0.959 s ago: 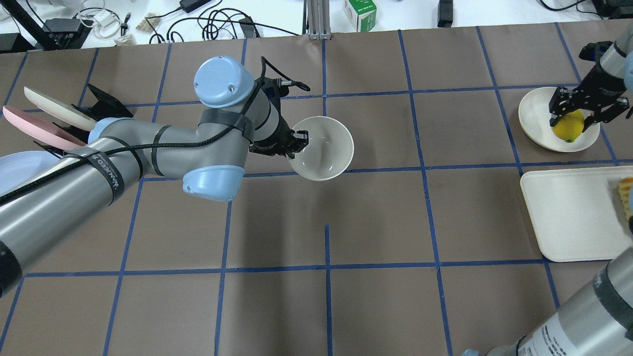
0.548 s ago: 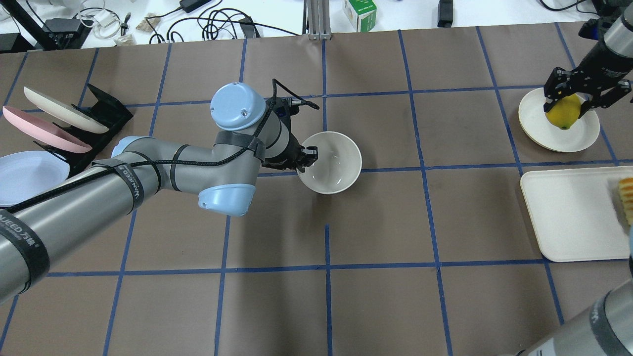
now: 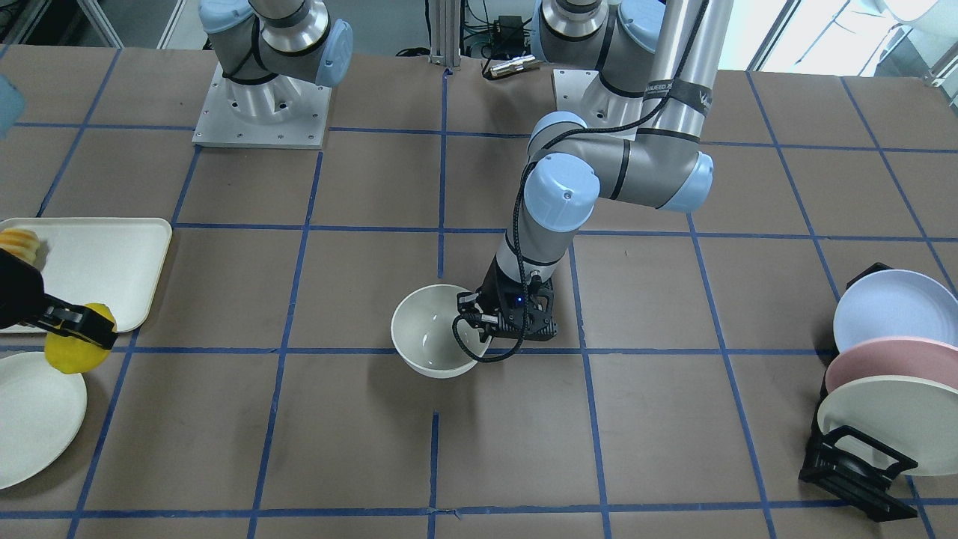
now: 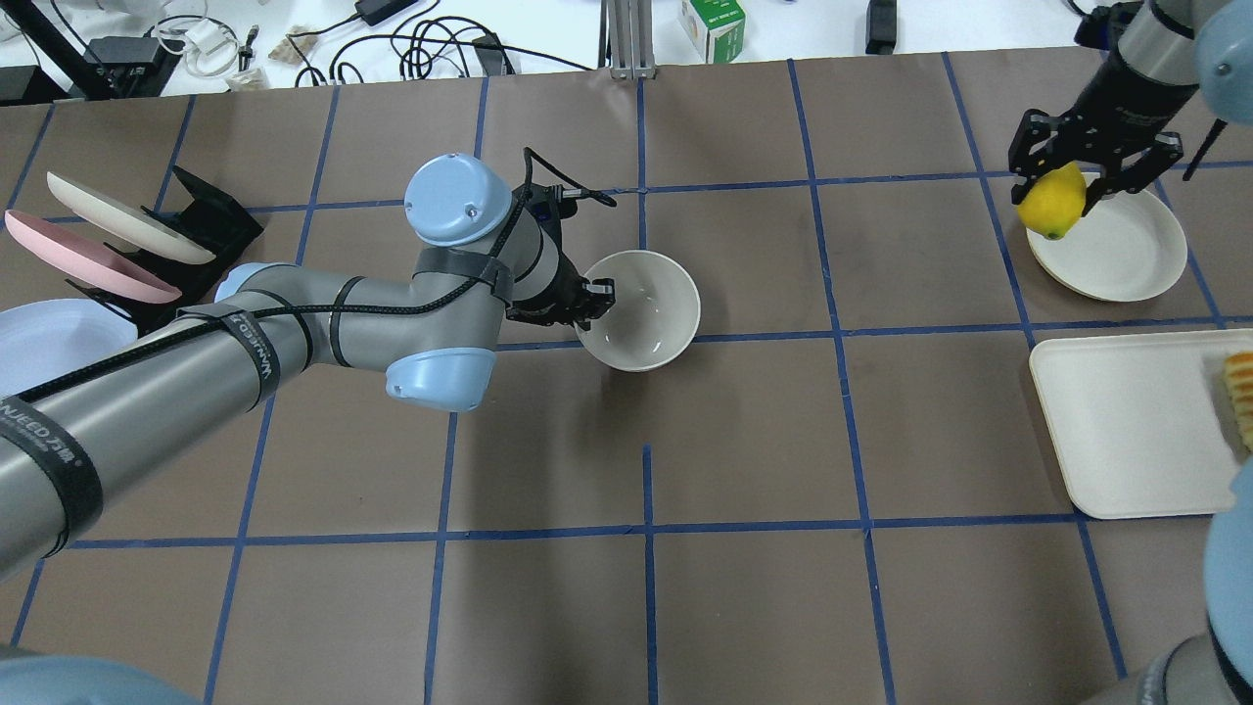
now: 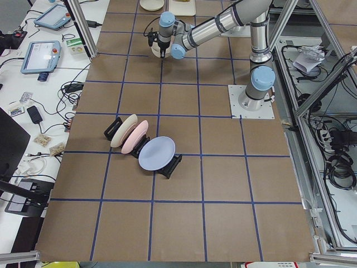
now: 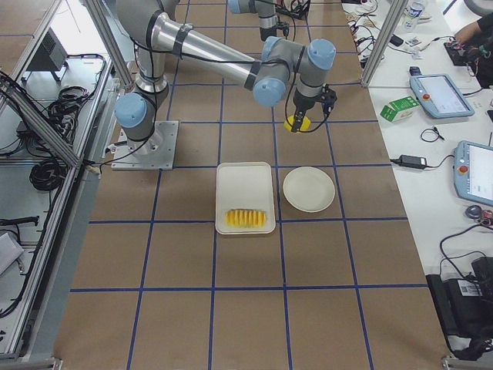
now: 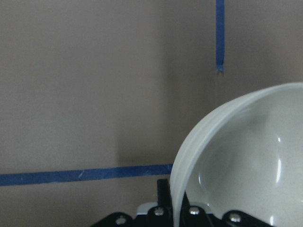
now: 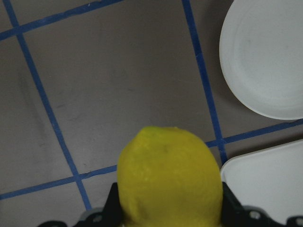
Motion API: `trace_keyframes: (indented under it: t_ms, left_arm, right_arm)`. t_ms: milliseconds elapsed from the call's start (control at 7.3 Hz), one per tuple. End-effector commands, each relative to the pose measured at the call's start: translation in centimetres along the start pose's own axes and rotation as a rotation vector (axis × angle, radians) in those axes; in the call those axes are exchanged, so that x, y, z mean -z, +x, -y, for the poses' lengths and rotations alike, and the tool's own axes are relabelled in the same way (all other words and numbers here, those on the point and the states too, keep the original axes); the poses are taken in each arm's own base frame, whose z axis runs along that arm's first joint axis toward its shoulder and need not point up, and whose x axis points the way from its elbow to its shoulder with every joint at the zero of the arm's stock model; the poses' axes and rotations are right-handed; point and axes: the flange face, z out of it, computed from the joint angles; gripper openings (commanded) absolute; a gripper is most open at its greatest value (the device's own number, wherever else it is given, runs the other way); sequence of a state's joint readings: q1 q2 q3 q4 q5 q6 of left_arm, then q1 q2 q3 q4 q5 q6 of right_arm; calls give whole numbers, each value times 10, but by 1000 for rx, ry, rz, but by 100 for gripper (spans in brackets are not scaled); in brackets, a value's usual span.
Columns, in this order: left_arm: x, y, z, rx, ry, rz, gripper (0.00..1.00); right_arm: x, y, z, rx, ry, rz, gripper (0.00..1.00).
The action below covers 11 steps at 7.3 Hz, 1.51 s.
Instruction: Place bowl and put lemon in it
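Note:
The cream bowl is near the table's middle, slightly tilted; I cannot tell if it touches the table. It also shows in the front view and left wrist view. My left gripper is shut on the bowl's rim on the side nearest the arm. My right gripper is shut on the yellow lemon and holds it in the air over the left edge of a flat plate. The lemon also shows in the front view, right wrist view and exterior right view.
A flat cream plate lies at the far right. A cream tray with a ridged piece of bread lies nearer me. A black rack with cream, pink and blue plates stands at the left.
My right gripper has lifted the lemon off the plate and carried it left and farther away. My left arm has lowered the bowl a little, shifting it slightly right and then back.

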State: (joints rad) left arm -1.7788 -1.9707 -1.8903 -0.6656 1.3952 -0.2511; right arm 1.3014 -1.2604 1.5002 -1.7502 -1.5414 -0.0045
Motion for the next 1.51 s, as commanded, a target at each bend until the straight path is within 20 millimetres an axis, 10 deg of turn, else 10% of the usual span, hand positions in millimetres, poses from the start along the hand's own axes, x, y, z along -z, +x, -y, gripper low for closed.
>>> trace_keyframes:
  t_ms: [0,137,411,822,1096,1370]
  left_arm:
    - [-13,-2,-1,12,-27,5,75]
    - [-8,-1,1,9,-17,2,100]
    - [31,3,12,2,8,-1,100]
    - [167,-63,58,-82,-112,44,100]
    - [267,-90,40,-69,-159,209,100]
    - [301,-88,19,-66,-122,237,100]
  right_arm:
    - [7,-60,-21,-6,13,-2,0]
    - [7,-78,-27,-2,13,0,0]
    - [8,-108,-38,-6,23,1,0]
    - [6,-165,-57,49,54,7,0]
    - [-7,-201,-71,55,40,3,0]
    - [-32,-254,-85,32,75,18,0]
